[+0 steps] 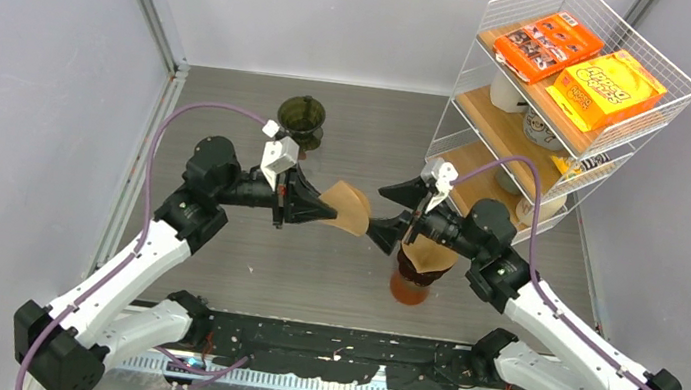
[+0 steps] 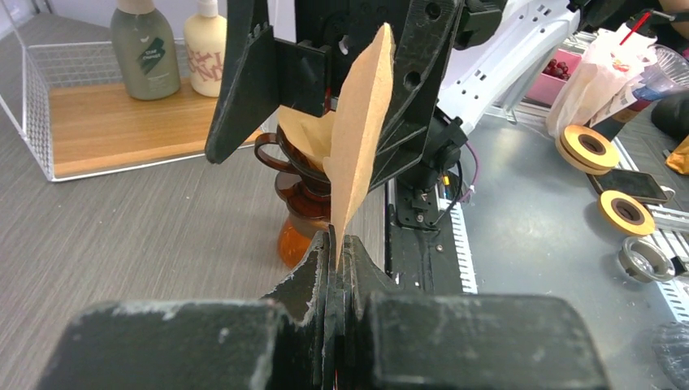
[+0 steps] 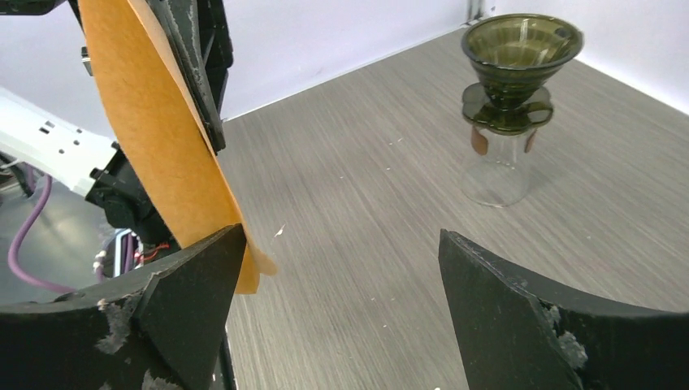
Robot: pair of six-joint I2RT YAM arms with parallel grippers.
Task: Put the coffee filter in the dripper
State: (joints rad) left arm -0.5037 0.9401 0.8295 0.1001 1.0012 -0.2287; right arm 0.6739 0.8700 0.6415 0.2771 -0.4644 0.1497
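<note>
My left gripper is shut on the edge of a brown paper coffee filter and holds it in the air over the table's middle. In the left wrist view the filter stands up from the closed jaws. My right gripper is open and empty, facing the filter, its jaws on either side of the filter's far edge. In the right wrist view the filter lies beside one fingertip of the gripper. An empty dark green dripper stands on a glass server at the back.
An amber dripper on an amber carafe, holding brown filters, stands under my right wrist. A white wire rack with orange and yellow boxes and cups fills the back right. Two bottles stand on its low shelf.
</note>
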